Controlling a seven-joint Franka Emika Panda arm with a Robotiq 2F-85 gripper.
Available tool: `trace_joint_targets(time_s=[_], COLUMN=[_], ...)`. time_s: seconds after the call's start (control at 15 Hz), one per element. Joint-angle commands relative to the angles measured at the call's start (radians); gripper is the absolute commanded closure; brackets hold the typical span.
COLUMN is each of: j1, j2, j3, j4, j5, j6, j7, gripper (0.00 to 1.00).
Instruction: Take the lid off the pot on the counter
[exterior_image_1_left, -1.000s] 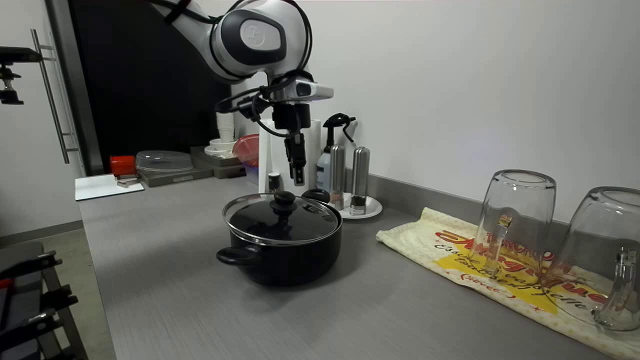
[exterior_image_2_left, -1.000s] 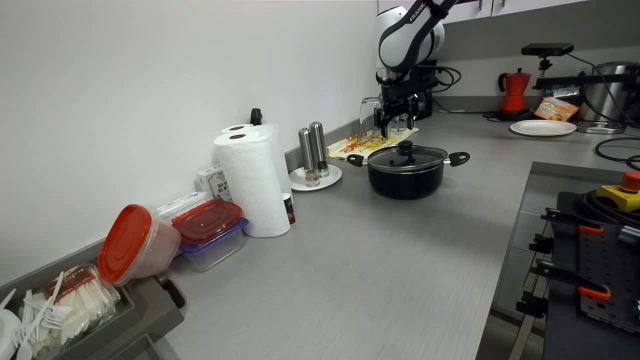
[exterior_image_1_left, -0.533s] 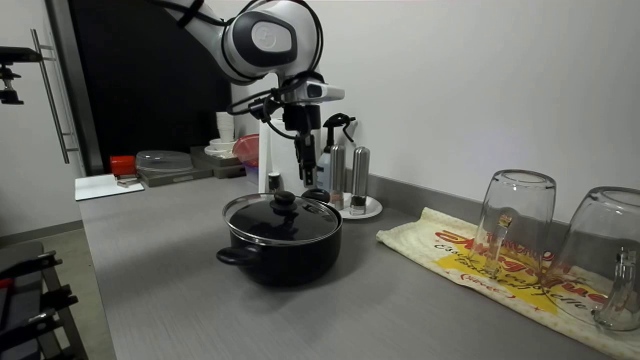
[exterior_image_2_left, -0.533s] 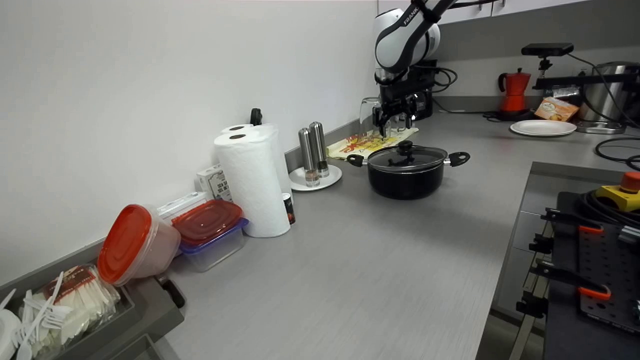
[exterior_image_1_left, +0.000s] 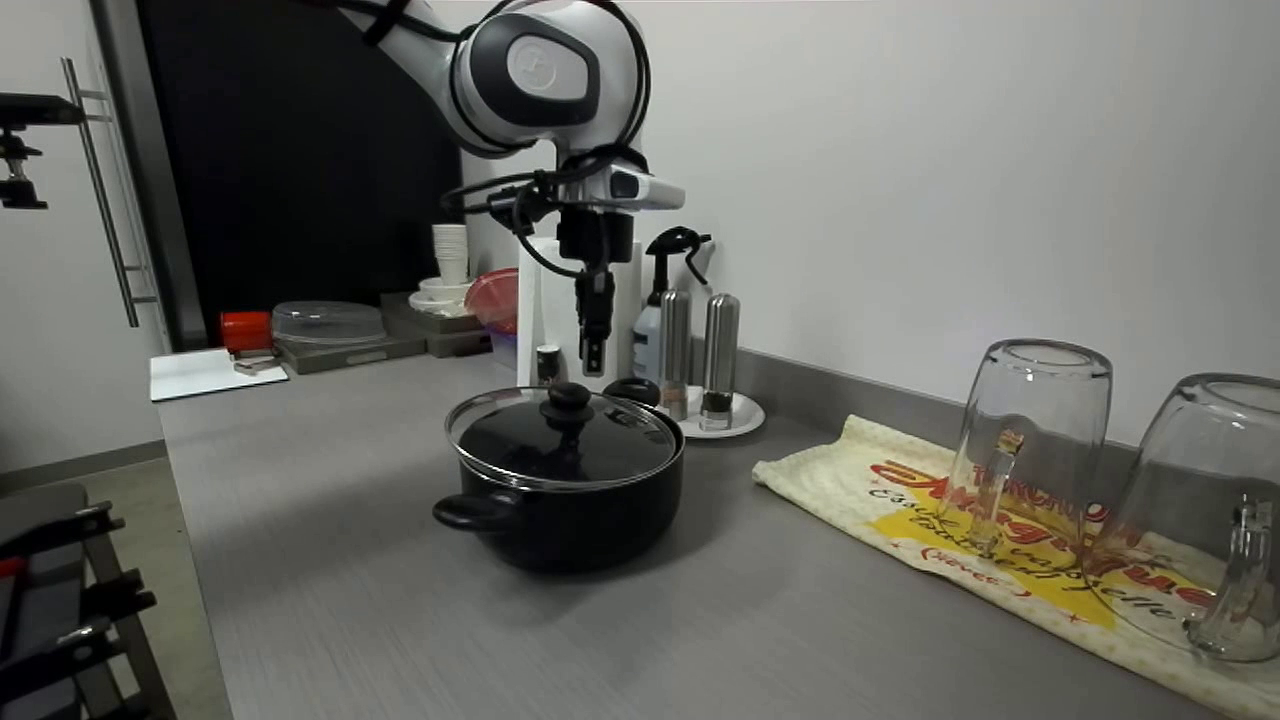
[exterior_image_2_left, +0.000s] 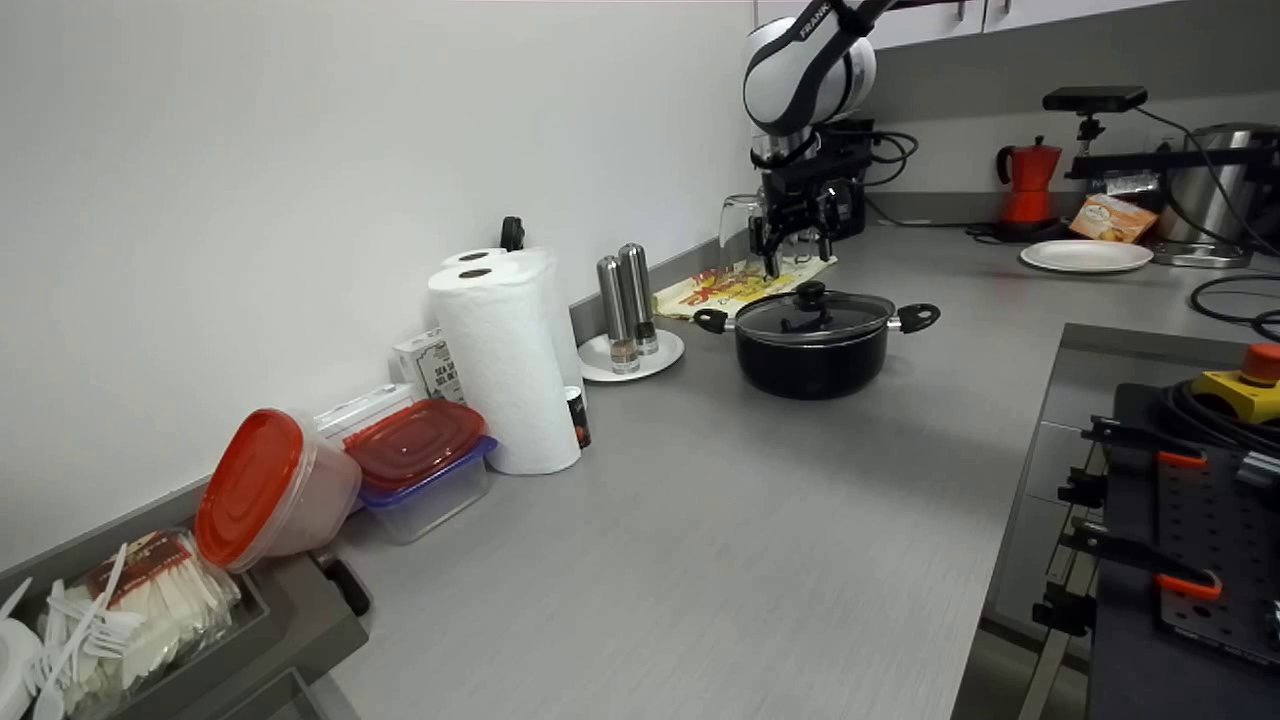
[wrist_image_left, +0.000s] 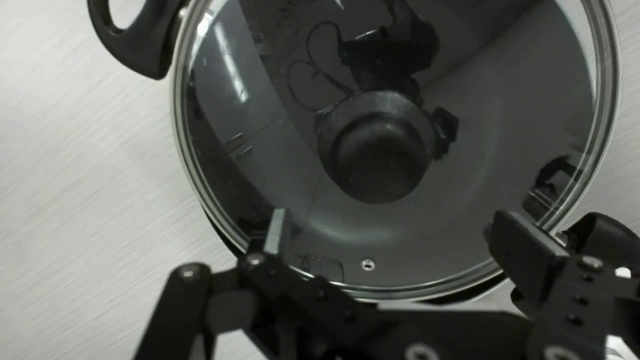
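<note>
The black pot (exterior_image_1_left: 585, 530) stands on the grey counter (exterior_image_1_left: 350, 610); the pot (exterior_image_2_left: 812, 370) and counter (exterior_image_2_left: 720, 560) show in both exterior views. The glass lid (exterior_image_1_left: 510, 440) with metal rim rests on the pot; it also shows in an exterior view (exterior_image_2_left: 855, 313) and fills much of the wrist view (wrist_image_left: 500, 150). Its black knob (wrist_image_left: 377, 160) points up. My gripper (exterior_image_1_left: 594, 362) is open and empty above the pot's wall-side part, apart from the lid. In the wrist view the spread fingers (wrist_image_left: 395, 230) lie below the knob, which is not between them.
Two metal mills (exterior_image_1_left: 720, 350) stand on a small white plate near the pot's wall-side handle. Paper towel rolls (exterior_image_2_left: 510, 370) stand by the wall. Upturned glasses (exterior_image_1_left: 1035, 430) stand on a printed cloth (exterior_image_1_left: 900, 500). Plastic containers (exterior_image_2_left: 280, 490) lie farther along the wall.
In an exterior view the gripper has shifted right, then its fingers swung back left to hang more upright. The pot and lid have not moved.
</note>
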Motion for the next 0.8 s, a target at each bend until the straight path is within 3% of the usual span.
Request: trace_joint_targets(time_s=[0.0,0.73], j1=[-0.008,-0.021], j2=[0.004,0.006], j3=[-0.001,0.008], j4=[0.008,-0.031], j5=[0.017,0.063], j6=[-0.049,-0.085], j7=[-0.028,-0.027], gripper=[0.0,0.0])
